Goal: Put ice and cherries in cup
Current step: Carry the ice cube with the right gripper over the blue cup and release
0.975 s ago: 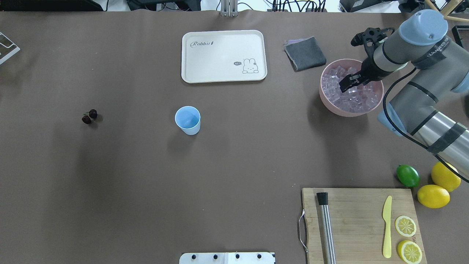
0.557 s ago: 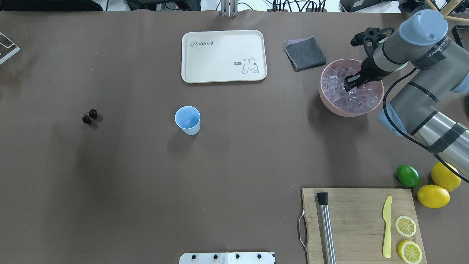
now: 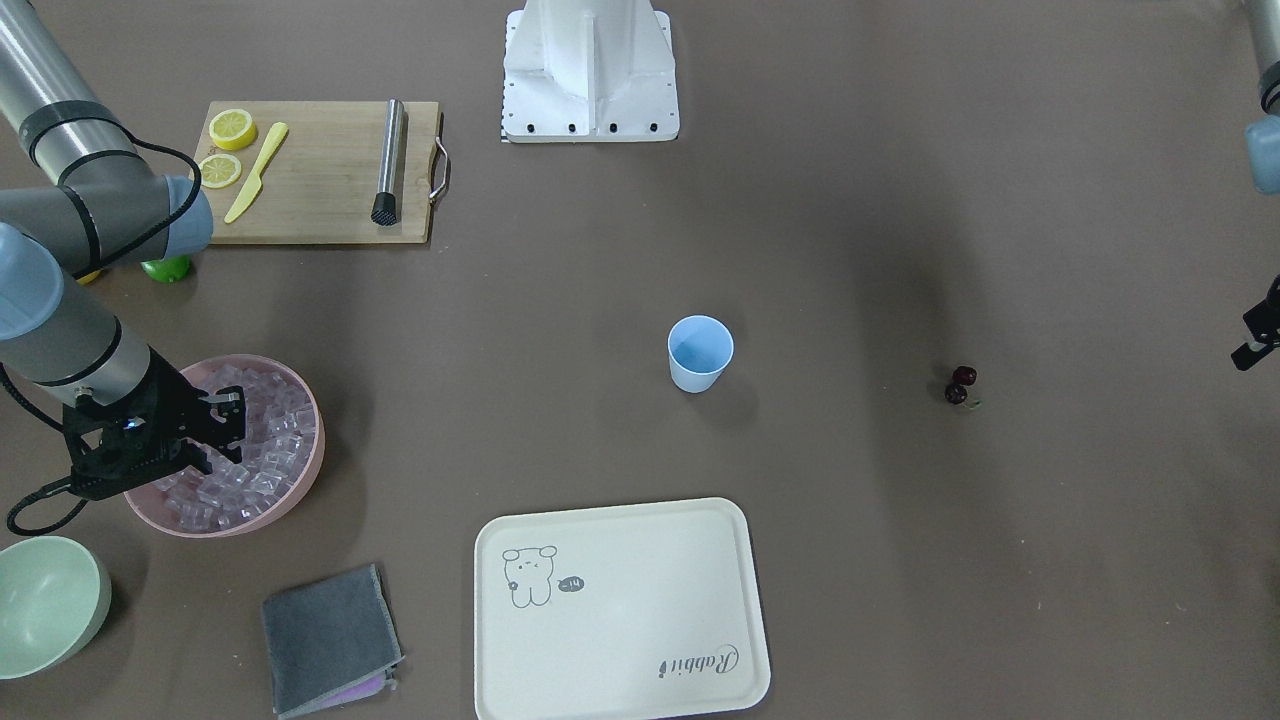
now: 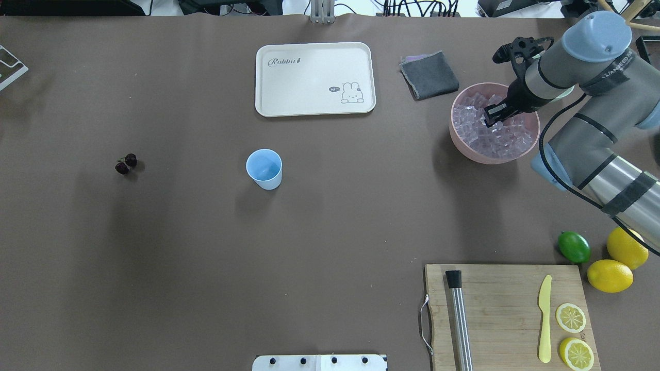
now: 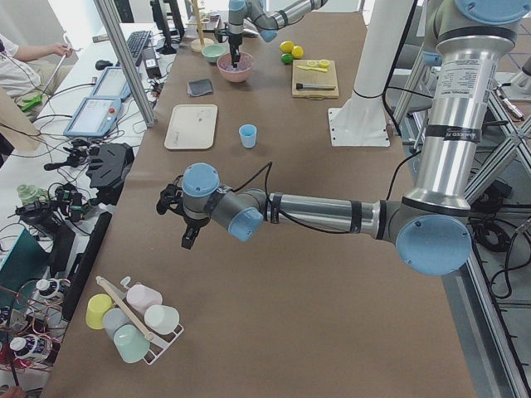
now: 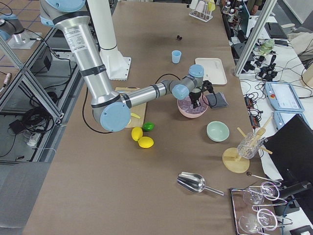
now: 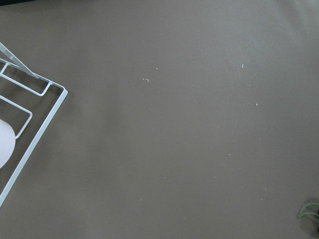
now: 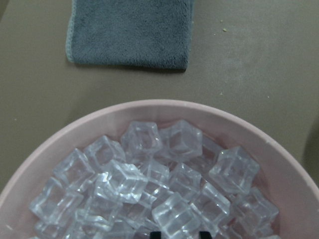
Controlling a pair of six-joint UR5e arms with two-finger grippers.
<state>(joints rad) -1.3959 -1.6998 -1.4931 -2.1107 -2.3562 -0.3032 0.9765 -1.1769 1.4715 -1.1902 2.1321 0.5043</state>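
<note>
The ice lies heaped in a pink bowl at the far right of the desk. The right gripper reaches down into the heap, its fingers drawn in to about a cube's width with one cube held between the tips. The light-blue cup stands upright near the desk's middle, well apart from the bowl. The cherries lie further left. The left gripper hangs beyond them; I cannot tell how far open it is.
</note>
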